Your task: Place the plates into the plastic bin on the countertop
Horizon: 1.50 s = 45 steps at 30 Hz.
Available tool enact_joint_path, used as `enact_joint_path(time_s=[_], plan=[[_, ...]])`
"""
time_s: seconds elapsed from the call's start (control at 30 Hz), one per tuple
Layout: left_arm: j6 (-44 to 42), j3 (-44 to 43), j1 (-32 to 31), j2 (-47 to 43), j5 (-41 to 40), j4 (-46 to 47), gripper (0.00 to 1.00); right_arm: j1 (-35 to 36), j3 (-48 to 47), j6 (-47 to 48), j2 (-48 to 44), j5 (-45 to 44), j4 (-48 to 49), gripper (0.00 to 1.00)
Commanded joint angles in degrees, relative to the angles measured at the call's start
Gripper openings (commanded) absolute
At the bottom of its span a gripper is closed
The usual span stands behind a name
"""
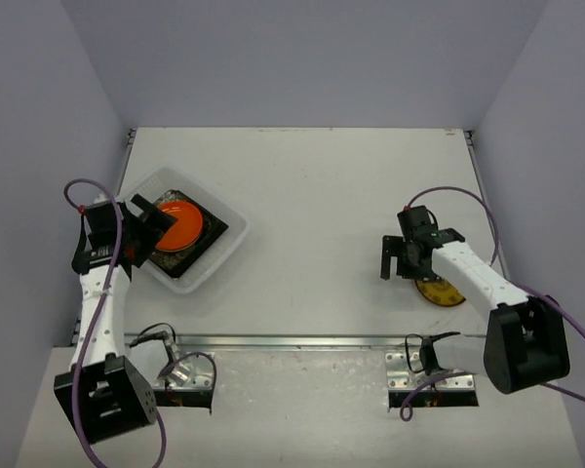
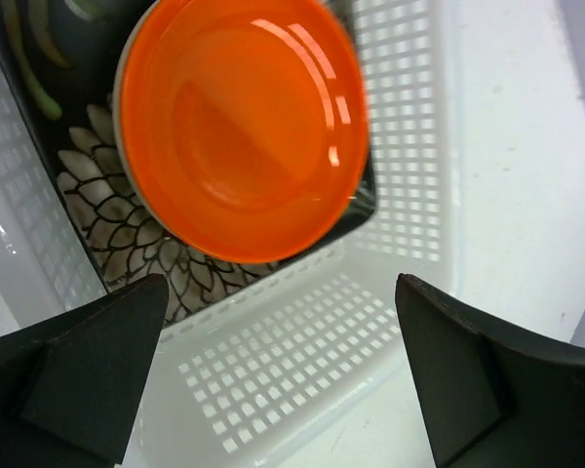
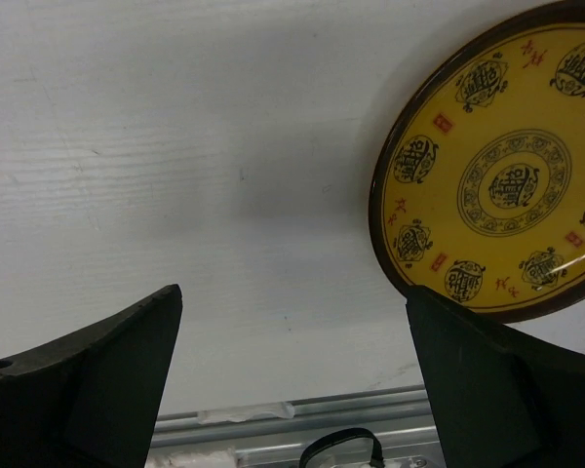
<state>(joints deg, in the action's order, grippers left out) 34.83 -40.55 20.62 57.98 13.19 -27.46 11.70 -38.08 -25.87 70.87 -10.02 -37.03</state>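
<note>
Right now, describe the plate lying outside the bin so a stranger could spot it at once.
On the white countertop, go to the right side near the front rail. Beside the right gripper lies a small round yellow plate. Its dark brown rim and black medallion patterns set it apart from the plain orange plate in the plastic bin.

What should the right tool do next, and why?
Probably shift onto the rim of the yellow plate and grip it: the open right tool hangs beside that plate, which lies on the table, outside the bin.
</note>
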Motion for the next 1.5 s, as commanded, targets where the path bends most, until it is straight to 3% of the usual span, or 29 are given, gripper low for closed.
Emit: enact_joint_path(time_s=[0.0, 0.13, 0.3, 0.43, 0.47, 0.67, 0.8, 1.03, 1.33, 1.47], plan=[[-4.65, -6.48, -1.58, -11.73, 3.03, -1.32, 1.00, 2.06, -5.26, -1.16, 3.72, -10.86, -1.99, 0.96], [-5.70, -5.97, -6.92, -19.23, 1.08, -1.26, 1.00, 2.36, -5.88, -1.20, 10.84, -17.44, 0.49, 0.95], [-8.98, -3.05, -8.33, -19.57, 3.07, -1.16, 1.00, 2.36, -9.41, 0.01, 20.43, -20.78, 2.05, 0.89], [-10.56, -1.73, -10.83, -18.61, 3.93, -1.28, 1.00, 2.02, -11.03, 0.73, 26.50, -21.47, 4.31, 0.57], [-10.65, -1.80, -11.19, -18.60, 4.03, -1.28, 1.00, 1.85, -11.21, 0.73, 27.48, -20.89, 4.34, 0.56], [-10.74, -1.63, -12.36, -19.28, 4.74, -0.48, 1.00, 1.14, -10.94, 0.20, 33.21, -17.58, 5.42, 0.11], [-10.75, -1.72, -12.38, -18.32, 5.37, -0.23, 1.00, 1.43, -9.49, 0.69, 32.74, -17.29, 6.91, 0.02], [-10.55, -1.81, -12.44, -18.42, 5.79, -0.13, 1.00, 4.84, -6.68, 3.01, 25.63, -16.89, 9.25, 0.00], [-9.36, -1.68, -12.45, -13.91, 10.80, 2.01, 1.00, 24.20, -3.95, 13.97, 12.85, -21.75, 15.82, 0.00], [-8.31, -1.47, -12.45, -10.07, 16.73, 4.41, 1.00, 33.98, -2.17, 23.83, 9.68, -24.04, 20.02, 0.00]])
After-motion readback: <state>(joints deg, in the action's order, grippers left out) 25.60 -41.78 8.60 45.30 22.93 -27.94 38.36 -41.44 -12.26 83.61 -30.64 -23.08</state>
